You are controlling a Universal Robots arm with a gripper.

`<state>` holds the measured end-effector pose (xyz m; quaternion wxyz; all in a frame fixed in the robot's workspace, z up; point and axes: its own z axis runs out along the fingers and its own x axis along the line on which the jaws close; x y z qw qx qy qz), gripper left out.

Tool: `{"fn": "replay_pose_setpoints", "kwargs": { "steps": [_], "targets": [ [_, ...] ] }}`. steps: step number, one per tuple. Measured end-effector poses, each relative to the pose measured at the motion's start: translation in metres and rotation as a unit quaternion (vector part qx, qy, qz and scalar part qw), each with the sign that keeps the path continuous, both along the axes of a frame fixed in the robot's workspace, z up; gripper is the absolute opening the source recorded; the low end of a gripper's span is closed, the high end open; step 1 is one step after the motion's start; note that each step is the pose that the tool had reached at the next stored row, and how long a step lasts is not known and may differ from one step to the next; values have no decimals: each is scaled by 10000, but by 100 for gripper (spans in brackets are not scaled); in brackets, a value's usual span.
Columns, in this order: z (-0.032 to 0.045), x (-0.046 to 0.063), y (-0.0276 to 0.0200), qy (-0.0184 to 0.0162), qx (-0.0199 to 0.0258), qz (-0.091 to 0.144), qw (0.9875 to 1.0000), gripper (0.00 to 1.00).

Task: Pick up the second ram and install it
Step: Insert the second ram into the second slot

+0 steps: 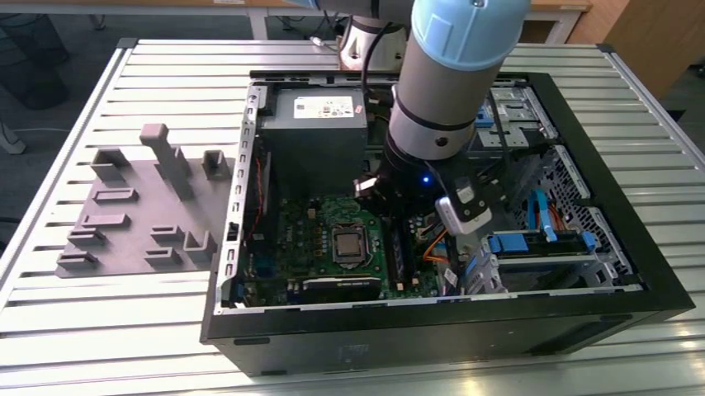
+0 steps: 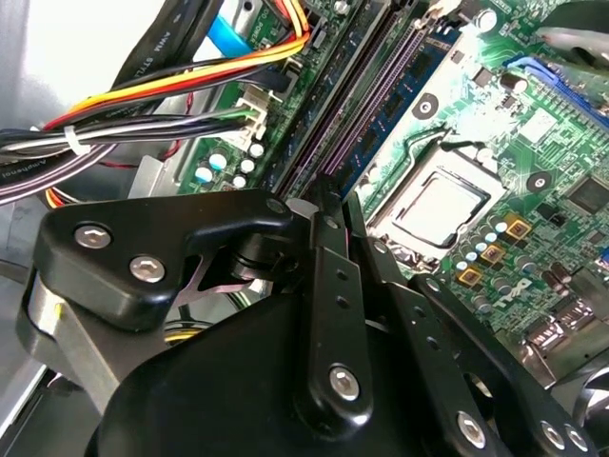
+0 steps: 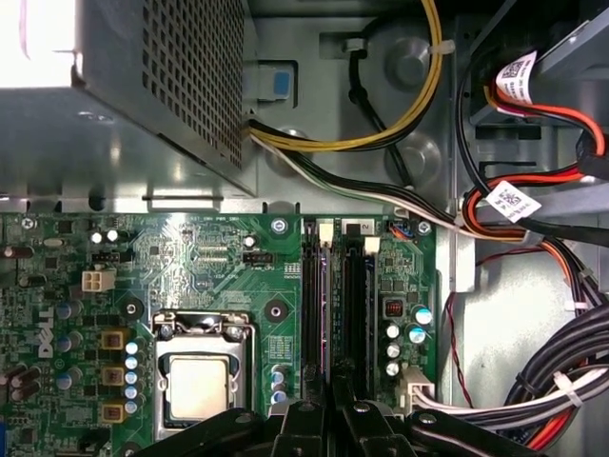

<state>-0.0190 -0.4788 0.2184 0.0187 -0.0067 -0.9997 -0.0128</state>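
While the arm is reaching into the open computer case [image 1: 441, 330], the pincer [image 3: 328, 419] is pinching narrow, seemingly on the second ram [image 3: 327, 305], which is standing edge-on at the slots [image 3: 357, 305] beside the processor [image 3: 205, 386]. Seating it well is probably calling for a level, straight push. Farther off, white cable tags [image 3: 511, 200] are carrying print too small to read. A grey tray [image 1: 144, 214] is lying at the case's nine o'clock in the exterior view.

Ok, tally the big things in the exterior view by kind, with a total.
Computer case: 1
Grey tray: 1
Robot arm: 1
Total: 3
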Motion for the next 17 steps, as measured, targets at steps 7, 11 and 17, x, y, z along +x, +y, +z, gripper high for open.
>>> {"fn": "replay_pose_setpoints", "kwargs": {
  "steps": [7, 11, 17],
  "targets": [
    [-4, 13, -21, -1, 1, -16, 10000, 14],
    [-16, 14, -22, 0, 0, -15, 10000, 14],
    [-34, 14, -22, 0, 0, -16, 10000, 14]
  ]
}}
